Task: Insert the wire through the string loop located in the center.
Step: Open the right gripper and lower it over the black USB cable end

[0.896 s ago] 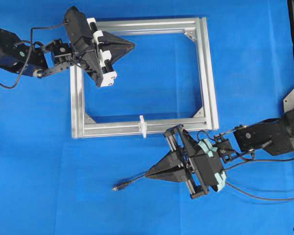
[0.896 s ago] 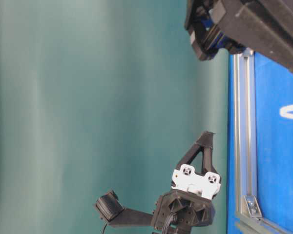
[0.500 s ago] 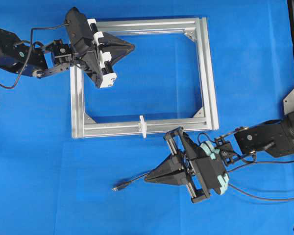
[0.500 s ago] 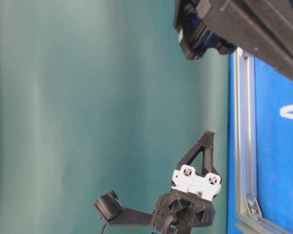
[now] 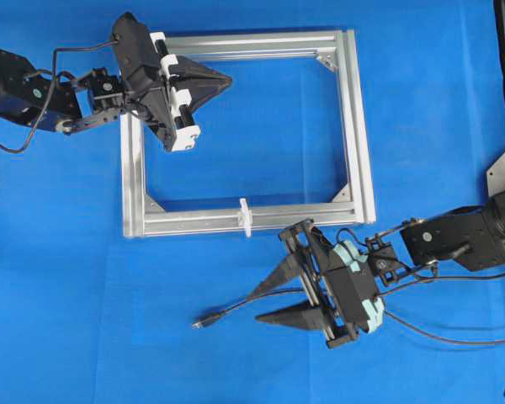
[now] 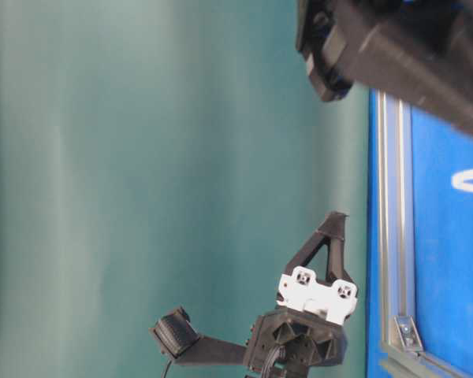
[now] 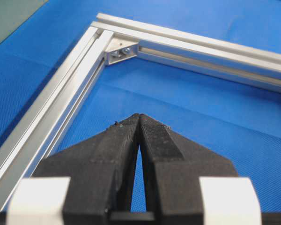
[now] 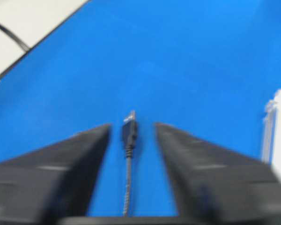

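Since the earlier frame your right claw has spread apart, straddling the thin black cable wire without clamping. Left claw stays together. Close on it, then carry it toward 12 o'clock to the tiny white string loop.

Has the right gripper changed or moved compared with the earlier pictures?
Yes. In the overhead view the right gripper has spread its fingers apart on either side of the wire, staying just below the aluminium frame.

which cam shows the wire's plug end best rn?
Right wrist view: the plug lies centred between the open right claw, tip pointing away, though the picture is blurred. The overhead view shows the wire small on the blue mat. The table-level and left wrist views show none of it.
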